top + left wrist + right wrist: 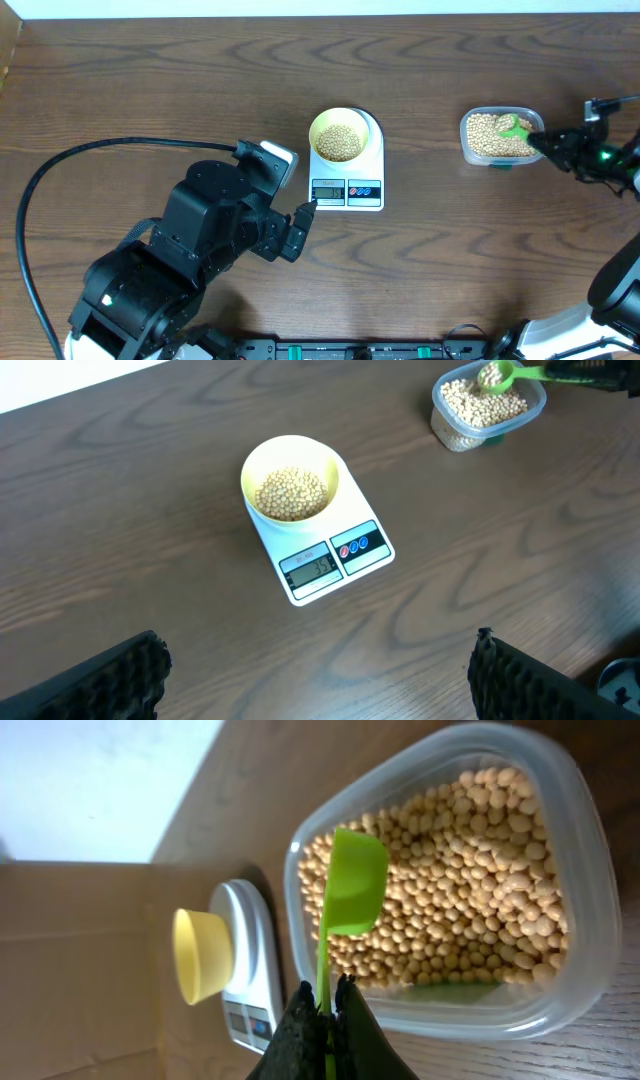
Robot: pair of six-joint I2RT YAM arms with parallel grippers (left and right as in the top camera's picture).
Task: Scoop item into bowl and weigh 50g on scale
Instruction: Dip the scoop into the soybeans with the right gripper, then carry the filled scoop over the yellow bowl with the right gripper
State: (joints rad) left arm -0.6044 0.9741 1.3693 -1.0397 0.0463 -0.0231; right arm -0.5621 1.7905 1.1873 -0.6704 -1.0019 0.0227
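The pale yellow bowl (338,135) stands on the white scale (350,192), holding a layer of tan beans (291,493). More beans (480,870) fill a clear tub (498,136) at the right. My right gripper (545,140) is shut on the handle of a green scoop (352,885), whose cup hovers over the tub's beans, held level. In the right wrist view the fingers (300,1030) pinch the thin handle. My left gripper (320,680) stands wide open near the scale's front-left corner with nothing between its fingers (110,680).
The scale's display (312,567) and three coloured buttons (359,544) face the front. A black cable (60,170) loops across the left side of the wooden table (150,80). The left arm's bulk (180,260) fills the front left.
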